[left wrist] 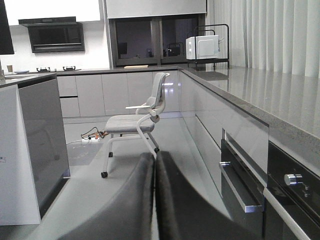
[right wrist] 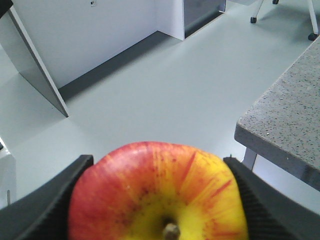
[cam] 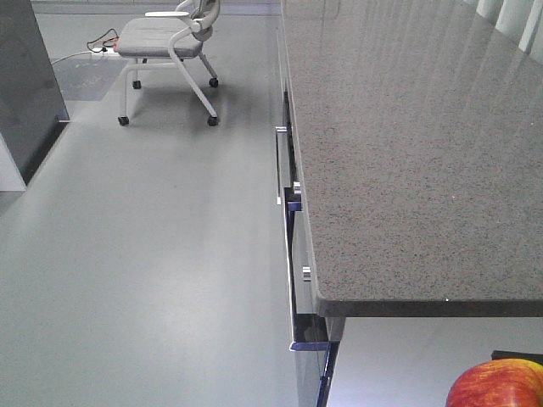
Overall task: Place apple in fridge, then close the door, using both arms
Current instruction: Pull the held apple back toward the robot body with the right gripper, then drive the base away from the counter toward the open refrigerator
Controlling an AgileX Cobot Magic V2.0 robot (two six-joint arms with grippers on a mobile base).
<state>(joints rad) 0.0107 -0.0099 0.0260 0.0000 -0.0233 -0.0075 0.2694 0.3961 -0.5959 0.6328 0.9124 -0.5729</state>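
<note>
The apple is held by the right gripper; the left gripper is closed, empty. A firm squeeze should be used, clear of the right-hand counter.

No legible text, brand or number in any of my three views. Right wrist camera: a small dark mark sits near the top edge of a white panel, too small to read. Left wrist camera: a faint mark low on the white side panel, equally unreadable. The microwave is too distant to show any lettering.
</note>
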